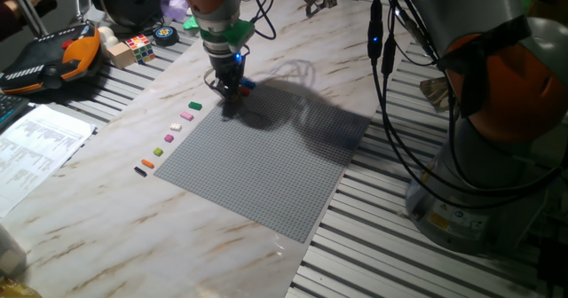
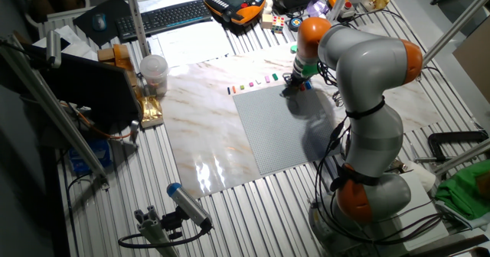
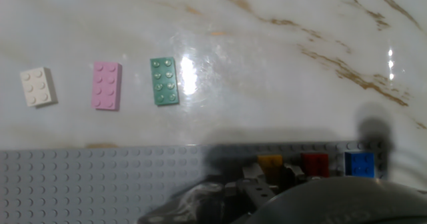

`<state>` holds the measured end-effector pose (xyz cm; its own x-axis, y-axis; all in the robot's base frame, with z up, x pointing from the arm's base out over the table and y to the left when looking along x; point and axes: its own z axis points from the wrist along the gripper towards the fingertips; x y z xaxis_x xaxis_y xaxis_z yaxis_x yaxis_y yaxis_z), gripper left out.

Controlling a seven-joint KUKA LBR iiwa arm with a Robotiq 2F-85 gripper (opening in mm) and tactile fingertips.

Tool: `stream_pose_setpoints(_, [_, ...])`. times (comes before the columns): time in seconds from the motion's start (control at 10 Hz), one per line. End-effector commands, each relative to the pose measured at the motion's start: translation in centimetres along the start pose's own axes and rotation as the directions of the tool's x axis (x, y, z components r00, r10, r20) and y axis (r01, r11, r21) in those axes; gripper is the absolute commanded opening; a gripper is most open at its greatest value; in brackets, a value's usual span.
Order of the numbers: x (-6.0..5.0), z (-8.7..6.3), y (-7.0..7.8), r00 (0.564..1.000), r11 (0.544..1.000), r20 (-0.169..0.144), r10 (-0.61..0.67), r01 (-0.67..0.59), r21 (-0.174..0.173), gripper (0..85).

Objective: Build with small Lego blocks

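1. The marble-patterned bench carries a large grey studded baseplate, lying flat near the bench's edge.
2. The black two-finger tool stands at the baseplate's far corner, low over it; its fingers are nearly together, most likely on a brick.
3. Three small plastic bricks, yellow, red and blue, sit in a row on the baseplate's edge strip, close together.
4. A green two-by-four brick, a pink one and a white one lie loose on the bench just beyond that edge, long axes pointing across the edge, studs up.
5. Risk: a press off the stud grid would probably leave a brick tilted or skid it sideways, and the tool could knock the neighbouring seated bricks.
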<state>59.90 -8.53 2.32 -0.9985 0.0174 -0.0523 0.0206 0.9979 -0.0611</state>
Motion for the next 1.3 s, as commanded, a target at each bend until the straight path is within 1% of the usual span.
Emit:
stream_pose_setpoints(0.0, [0.01, 0.0, -0.03, 1.0, 1.0, 0.002, 0.0, 0.0, 0.001, 0.7])
stream_pose_setpoints(1.0, [-0.37, 0.09, -0.06, 1.0, 1.0, 0.003, 0.005, -0.005, 0.004, 0.7])
stream_pose_setpoints(1.2, [-0.46, 0.2, -0.1, 1.0, 1.0, 0.003, 0.005, -0.005, -0.001, 0.7])
